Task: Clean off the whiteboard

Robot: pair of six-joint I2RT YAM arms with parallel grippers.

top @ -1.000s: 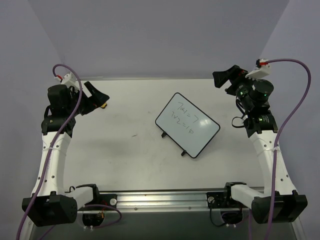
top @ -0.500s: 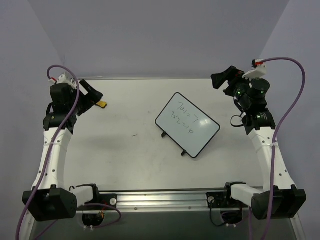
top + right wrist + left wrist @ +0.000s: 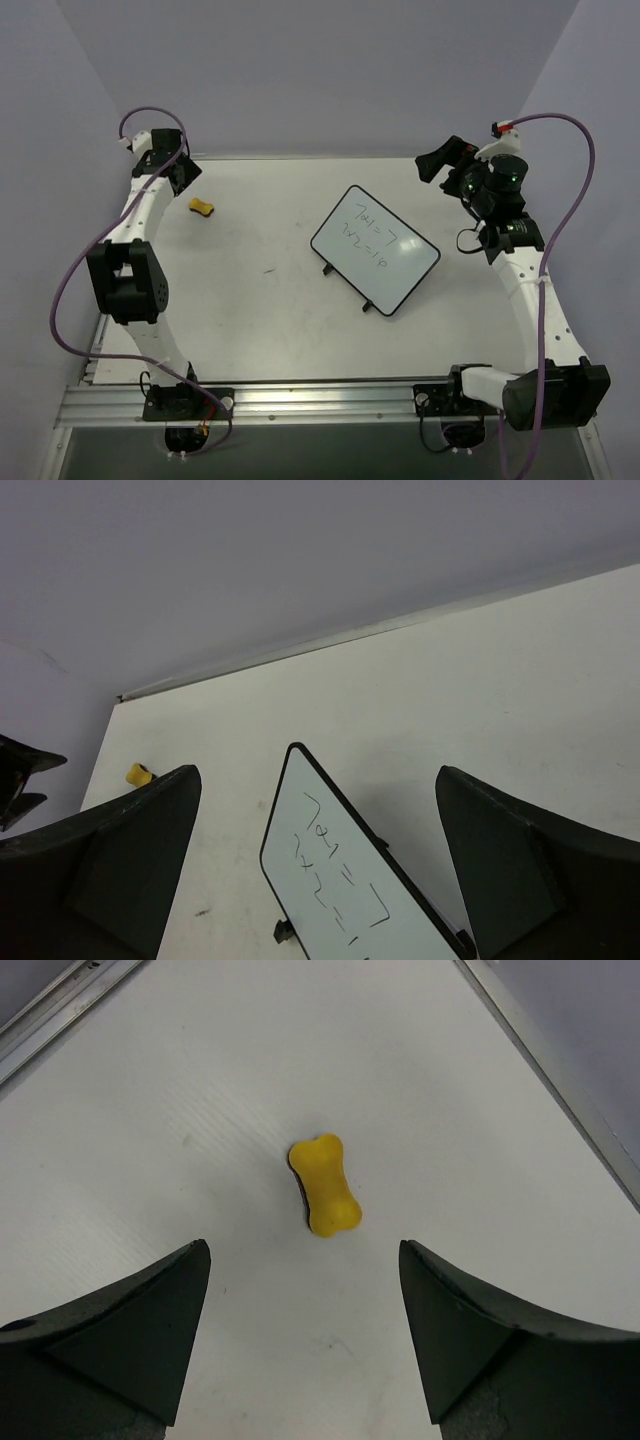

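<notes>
Whiteboard [image 3: 375,249] flat mid-tabletop [image 3: 250,320], angled, writing intact, unmoved. Yellow block [image 3: 324,1184] far left, likely the eraser. Left tool [image 3: 303,1252] apart, lined up above it, presumably to grab; arm has come down since earlier. Right tool [image 3: 317,777] apart, far right, idle.

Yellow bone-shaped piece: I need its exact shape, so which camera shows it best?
Left wrist. There the yellow bone-shaped piece lies large and sharp, just ahead of the open left claw. The top external view shows it only as a small yellow speck; the right wrist view catches just a tiny part.
</notes>
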